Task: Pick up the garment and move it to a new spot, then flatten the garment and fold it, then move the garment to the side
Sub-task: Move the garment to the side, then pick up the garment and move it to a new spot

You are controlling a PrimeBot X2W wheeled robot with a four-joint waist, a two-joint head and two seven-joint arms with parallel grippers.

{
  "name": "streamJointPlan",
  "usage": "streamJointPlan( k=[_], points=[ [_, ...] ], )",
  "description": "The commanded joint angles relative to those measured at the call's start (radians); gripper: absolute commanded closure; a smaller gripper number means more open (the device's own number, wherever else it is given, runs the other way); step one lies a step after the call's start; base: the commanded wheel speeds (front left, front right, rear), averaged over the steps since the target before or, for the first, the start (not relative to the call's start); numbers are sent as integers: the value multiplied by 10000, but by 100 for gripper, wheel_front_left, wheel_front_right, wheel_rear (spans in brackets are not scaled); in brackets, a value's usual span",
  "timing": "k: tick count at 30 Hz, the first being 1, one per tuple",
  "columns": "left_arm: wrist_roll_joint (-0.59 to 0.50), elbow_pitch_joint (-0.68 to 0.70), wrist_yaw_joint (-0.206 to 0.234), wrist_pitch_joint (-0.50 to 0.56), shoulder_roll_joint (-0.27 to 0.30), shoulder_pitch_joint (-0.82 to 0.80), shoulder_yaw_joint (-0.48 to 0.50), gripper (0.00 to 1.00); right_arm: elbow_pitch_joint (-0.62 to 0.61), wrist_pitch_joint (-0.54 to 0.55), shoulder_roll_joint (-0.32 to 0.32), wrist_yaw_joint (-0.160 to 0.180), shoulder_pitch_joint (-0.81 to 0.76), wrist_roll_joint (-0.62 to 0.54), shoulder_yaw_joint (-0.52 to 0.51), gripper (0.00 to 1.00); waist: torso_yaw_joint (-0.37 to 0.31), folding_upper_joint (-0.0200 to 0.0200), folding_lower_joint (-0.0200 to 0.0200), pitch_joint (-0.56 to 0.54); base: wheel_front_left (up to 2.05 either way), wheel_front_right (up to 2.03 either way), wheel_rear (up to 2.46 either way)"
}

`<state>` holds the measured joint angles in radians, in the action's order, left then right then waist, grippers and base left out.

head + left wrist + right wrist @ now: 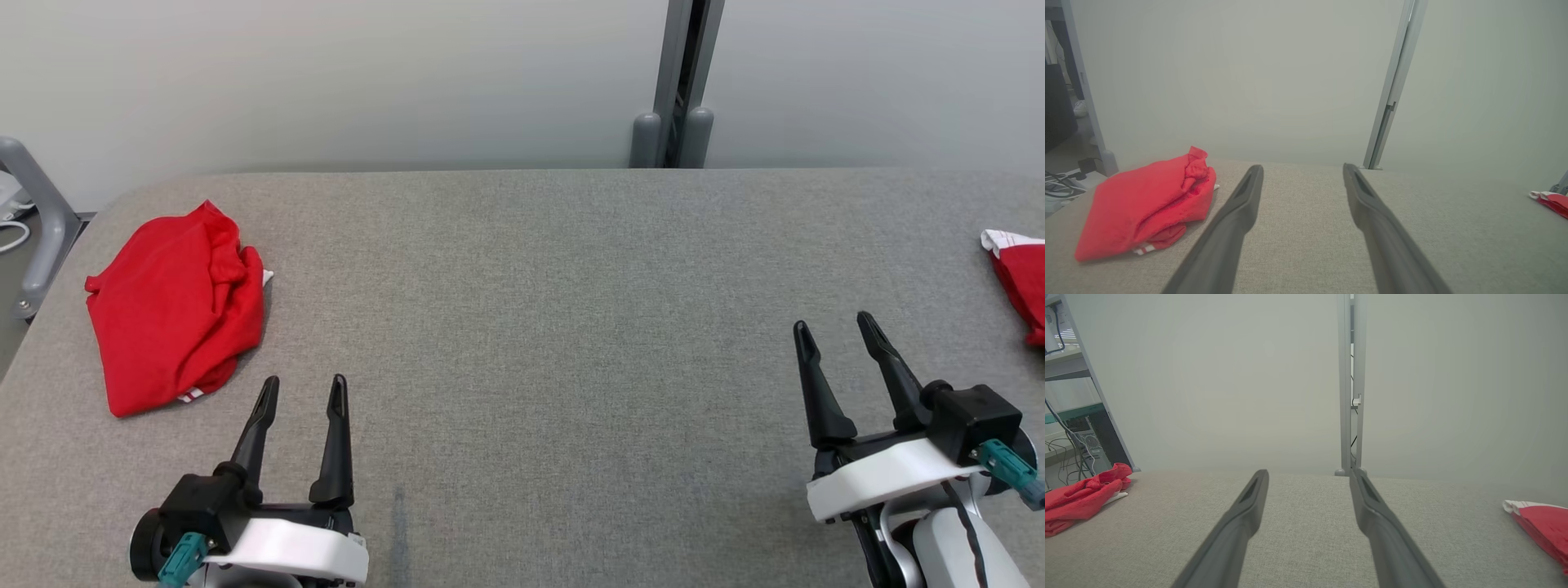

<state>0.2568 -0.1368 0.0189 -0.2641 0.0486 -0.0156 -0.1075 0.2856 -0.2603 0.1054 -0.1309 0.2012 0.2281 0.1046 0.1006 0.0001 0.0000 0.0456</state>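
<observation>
The red garment (175, 314) is lying bunched on the left of the grey worktop (539, 327), just beyond the left gripper (304, 380). That and the right gripper (833, 321) are showing open, empty jaws. The cloth is looking soft, light and floppy, so pinching a raised fold near its edge seems best.

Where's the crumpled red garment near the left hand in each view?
Head view: red garment at left, up-left of the left hand.
Left wrist view: red garment in the lower left of the picture.
Right wrist view: red garment at the left edge, partly cut off.
Shared landmark: grey post behind the table's far edge.
</observation>
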Motion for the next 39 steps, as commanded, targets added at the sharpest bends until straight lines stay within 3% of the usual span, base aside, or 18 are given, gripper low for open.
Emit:
streamJointPlan(
  k=[1, 29, 33, 39],
  points=[
    [-25, -16, 7, -5, 40, 41, 27, 0, 48, -63, 38, 4, -95, -98, -76, 0, -2, -1, 0, -54, 0, 0, 0],
    [-151, -33, -107, -5, 42, -135, -122, 0, 31, -63, -94, 4, -78, 23, -126, 0, 106, -1, 0, 113, 0, 0, 0],
    [-105, 4, -67, -5, 42, -281, -213, 0, -27, -63, -84, 4, -109, 62, -100, 0, 508, -1, 0, 264, 0, 0, 0],
    [7, 52, -2, -6, 42, -384, -305, 0, 12, -63, 15, 4, -142, 104, 125, 0, 1624, -1, 0, 361, 0, 0, 0]
  ],
)
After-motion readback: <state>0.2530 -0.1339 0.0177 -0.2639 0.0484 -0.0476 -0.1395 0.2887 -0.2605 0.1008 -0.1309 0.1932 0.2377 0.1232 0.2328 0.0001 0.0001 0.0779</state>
